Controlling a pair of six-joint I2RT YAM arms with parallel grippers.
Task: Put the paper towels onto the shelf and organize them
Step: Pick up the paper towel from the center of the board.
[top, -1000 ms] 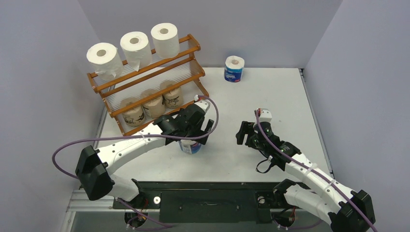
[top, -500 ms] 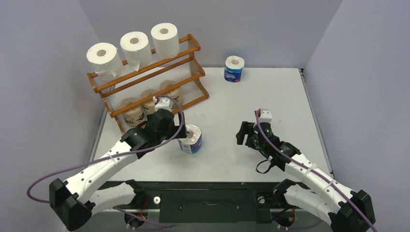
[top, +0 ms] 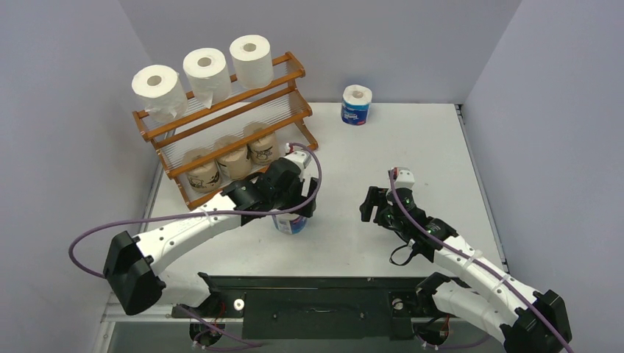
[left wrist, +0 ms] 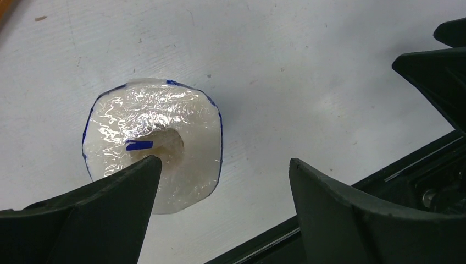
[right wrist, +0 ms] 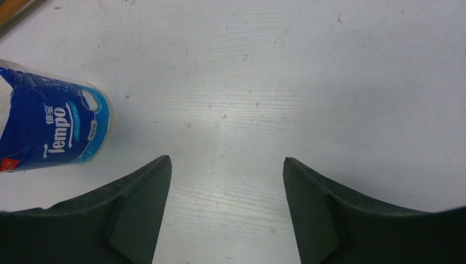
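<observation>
The left gripper (left wrist: pixel 223 164) stood wide open and held nothing. It hung just above a blue-and-white roll (left wrist: pixel 153 142), which stood upright on the table (top: pixel 412 140) in front of the shelf (top: pixel 293 65). The right gripper (right wrist: pixel 226 160) was also open and empty over bare table. A second blue-and-white roll (top: pixel 357 104) stood at the far edge. Three white rolls (top: pixel 206 68) sat on the top tier and three brown rolls (top: pixel 234 160) on the lowest.

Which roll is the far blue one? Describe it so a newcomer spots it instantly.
Start at the wooden shelf on the left. To its right, by the back wall, one blue-and-white roll stands upright alone. The only other blue-wrapped roll sits nearer the front, under the left arm's jaws.
</observation>
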